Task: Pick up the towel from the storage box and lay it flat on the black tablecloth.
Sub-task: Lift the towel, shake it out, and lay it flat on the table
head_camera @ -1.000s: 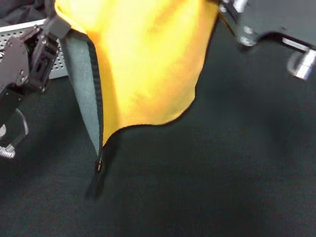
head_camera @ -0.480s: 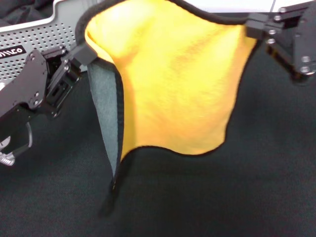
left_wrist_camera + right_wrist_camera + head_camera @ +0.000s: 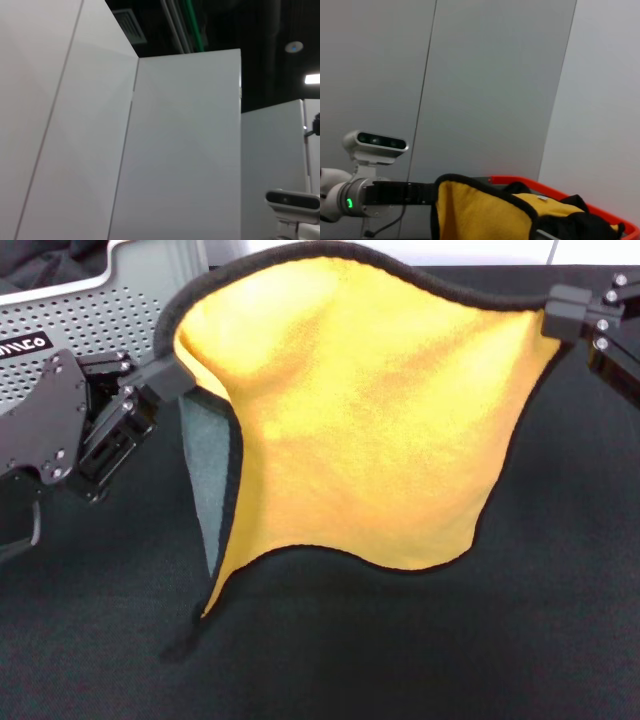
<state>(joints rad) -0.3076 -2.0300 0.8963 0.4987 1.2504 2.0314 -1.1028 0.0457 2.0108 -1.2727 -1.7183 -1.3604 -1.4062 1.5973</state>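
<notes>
The towel (image 3: 360, 420) hangs spread between both grippers over the black tablecloth (image 3: 480, 640), its yellow-orange face toward me. A grey-green strip of the other face shows along its left fold. Its low corner touches the cloth at the lower left. My left gripper (image 3: 170, 375) is shut on the towel's upper left corner. At the upper right corner my right gripper (image 3: 560, 312) is shut on the towel too. The right wrist view shows the towel (image 3: 480, 210) bunched close by. The storage box (image 3: 110, 310) stands at the back left, behind my left arm.
A black fabric bundle (image 3: 40, 265) lies inside the box at the far left. In the right wrist view a red rim (image 3: 560, 192) shows behind the towel, and my left arm's wrist camera is at the left. White wall panels fill the left wrist view.
Both grippers have moved apart with the towel, stretching it wider. Its low corner still rests on the tablecloth.
</notes>
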